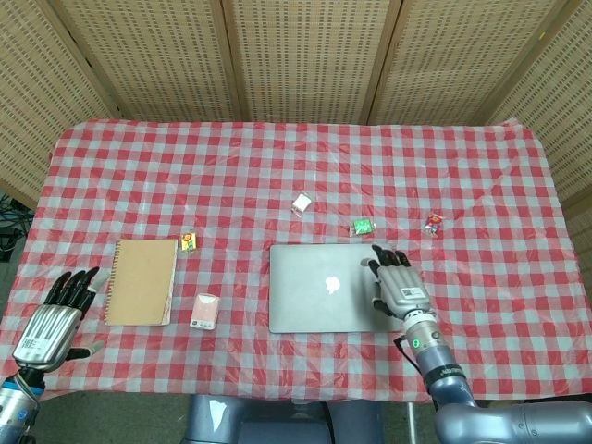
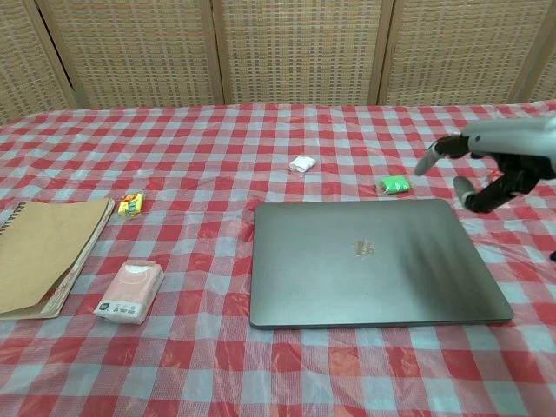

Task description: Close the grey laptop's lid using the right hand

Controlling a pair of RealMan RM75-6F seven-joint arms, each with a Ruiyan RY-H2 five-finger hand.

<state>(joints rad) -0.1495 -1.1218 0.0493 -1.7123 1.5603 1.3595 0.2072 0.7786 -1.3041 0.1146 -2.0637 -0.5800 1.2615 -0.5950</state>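
The grey laptop [image 1: 328, 286] [image 2: 369, 260] lies flat on the checked tablecloth with its lid down, logo facing up. My right hand [image 1: 398, 286] [image 2: 491, 169] hovers above the laptop's right edge with its fingers spread, holding nothing and clear of the lid. My left hand [image 1: 55, 319] hovers at the table's near left corner, fingers extended and empty; the chest view does not show it.
A brown notebook [image 1: 141, 281] [image 2: 39, 252], a yellow candy and a pink tissue pack [image 1: 204, 312] [image 2: 129, 291] lie left of the laptop. Small items sit behind it: a white wrapper [image 1: 302, 203], a green packet [image 1: 362, 227] [image 2: 393, 184] and a red candy [image 1: 432, 222].
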